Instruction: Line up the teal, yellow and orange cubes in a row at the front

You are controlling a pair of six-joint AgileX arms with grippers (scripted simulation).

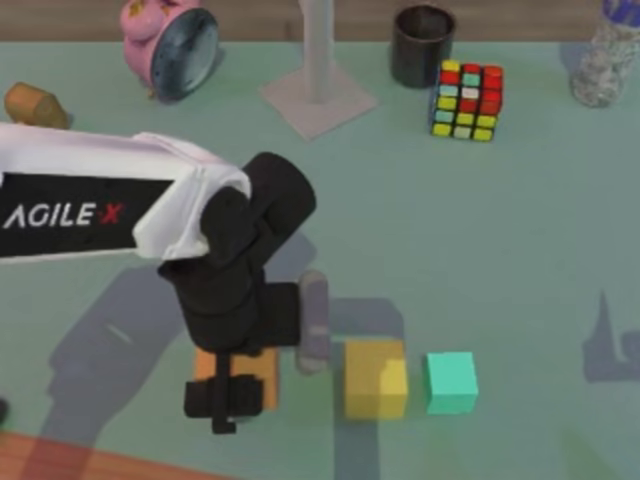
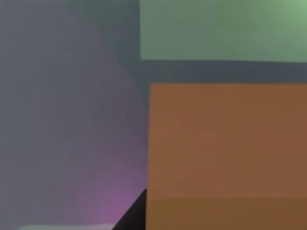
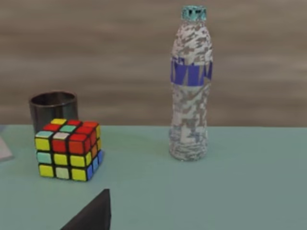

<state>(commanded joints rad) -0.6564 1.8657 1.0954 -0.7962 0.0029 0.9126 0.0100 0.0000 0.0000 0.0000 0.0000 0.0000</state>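
The orange cube [image 1: 267, 378] sits at the front left, mostly hidden under my left gripper [image 1: 226, 398]. In the left wrist view the orange cube [image 2: 225, 143] fills much of the right half of the frame, with one dark fingertip [image 2: 136, 215] pressed against its edge, so the gripper is shut on it. The yellow cube [image 1: 375, 378] stands just to its right, and the teal cube [image 1: 451, 382] stands a small gap further right. All three lie roughly in one line. My right arm is out of the top view; a dark part of my right gripper [image 3: 91, 215] shows in its wrist view.
At the back stand a pink alarm clock [image 1: 170, 40], a white stand [image 1: 318, 95], a dark cup [image 1: 422, 45], a puzzle cube [image 1: 466, 100] and a patterned bottle [image 1: 608, 60]. A brown object [image 1: 35, 103] lies at the far left.
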